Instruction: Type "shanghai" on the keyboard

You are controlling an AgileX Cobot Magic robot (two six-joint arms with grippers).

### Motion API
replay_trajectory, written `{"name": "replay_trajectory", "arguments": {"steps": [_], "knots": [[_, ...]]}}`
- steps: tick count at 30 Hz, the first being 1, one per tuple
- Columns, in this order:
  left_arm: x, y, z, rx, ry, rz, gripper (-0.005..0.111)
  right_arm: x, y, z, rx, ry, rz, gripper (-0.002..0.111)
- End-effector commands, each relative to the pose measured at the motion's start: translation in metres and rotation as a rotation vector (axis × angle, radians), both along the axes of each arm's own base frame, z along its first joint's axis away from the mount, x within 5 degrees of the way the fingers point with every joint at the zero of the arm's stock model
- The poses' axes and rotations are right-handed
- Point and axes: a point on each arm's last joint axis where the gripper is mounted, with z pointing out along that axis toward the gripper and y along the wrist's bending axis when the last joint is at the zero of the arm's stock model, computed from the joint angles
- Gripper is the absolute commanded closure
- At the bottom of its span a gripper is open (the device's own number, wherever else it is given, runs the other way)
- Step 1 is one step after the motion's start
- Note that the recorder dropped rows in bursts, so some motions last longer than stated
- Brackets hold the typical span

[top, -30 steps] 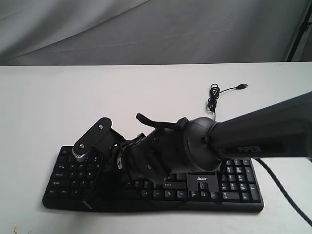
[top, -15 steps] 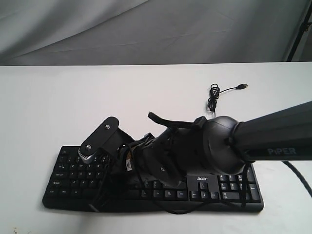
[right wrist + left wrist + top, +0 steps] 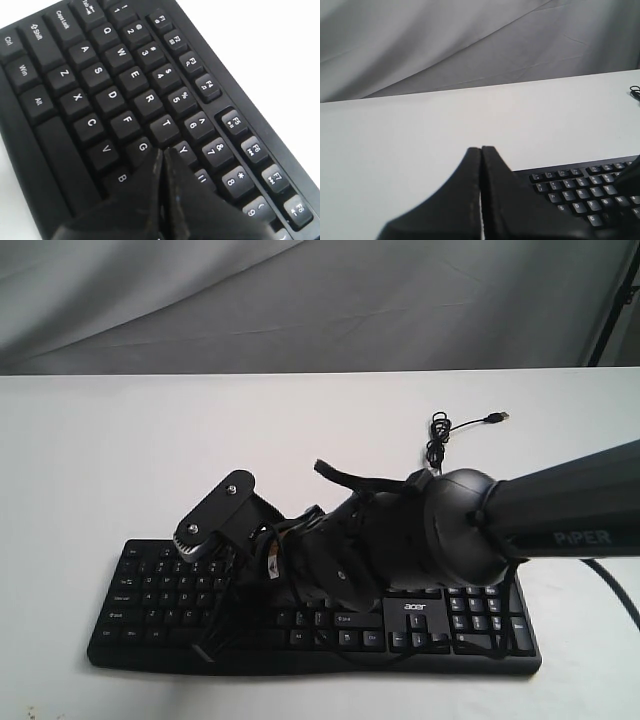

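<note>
The black keyboard (image 3: 480,625) lies on the white table, its acer logo (image 3: 414,607) showing just below my right arm (image 3: 400,530) in the exterior view, which reaches across it from the right. In the right wrist view my right gripper (image 3: 162,151) is shut with nothing in it, its tip low over the keyboard (image 3: 100,90) between the G key (image 3: 143,146) and the Y key (image 3: 182,149), covering the H spot. My left gripper (image 3: 481,149) is shut and empty, held over bare table beside the keyboard (image 3: 580,195). The exterior view does not show it.
The thin black cable (image 3: 437,440) coils behind the keyboard and ends in a loose USB plug (image 3: 495,417). A grey cloth backdrop (image 3: 300,300) hangs behind the white table (image 3: 100,440). The right arm hides the keyboard's middle in the exterior view.
The right arm and its wrist have shifted to the right along the keyboard and slightly up. The keyboard has not moved.
</note>
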Motion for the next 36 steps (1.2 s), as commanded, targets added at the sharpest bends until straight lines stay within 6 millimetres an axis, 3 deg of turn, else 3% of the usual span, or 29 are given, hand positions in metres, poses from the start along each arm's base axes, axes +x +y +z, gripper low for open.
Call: {"name": "replay_trajectory", "arguments": {"steps": [1, 13, 27, 32, 36], "knots": [[0.000, 0.000, -0.001, -0.003, -0.003, -0.004, 0.107, -0.001, 0.000, 0.003, 0.004, -0.015, 0.012, 0.108], [0.000, 0.000, -0.001, -0.003, -0.003, -0.004, 0.107, 0.000, 0.001, -0.016, -0.022, 0.004, 0.011, 0.108], [0.000, 0.000, -0.001, -0.003, -0.003, -0.004, 0.107, -0.002, -0.002, -0.018, -0.056, 0.035, 0.013, 0.108], [0.000, 0.000, -0.001, -0.003, -0.003, -0.004, 0.107, -0.004, -0.002, -0.002, -0.039, 0.019, 0.020, 0.108], [0.000, 0.000, -0.001, -0.003, -0.003, -0.004, 0.107, -0.005, 0.016, 0.016, 0.005, -0.021, 0.056, 0.108]]}}
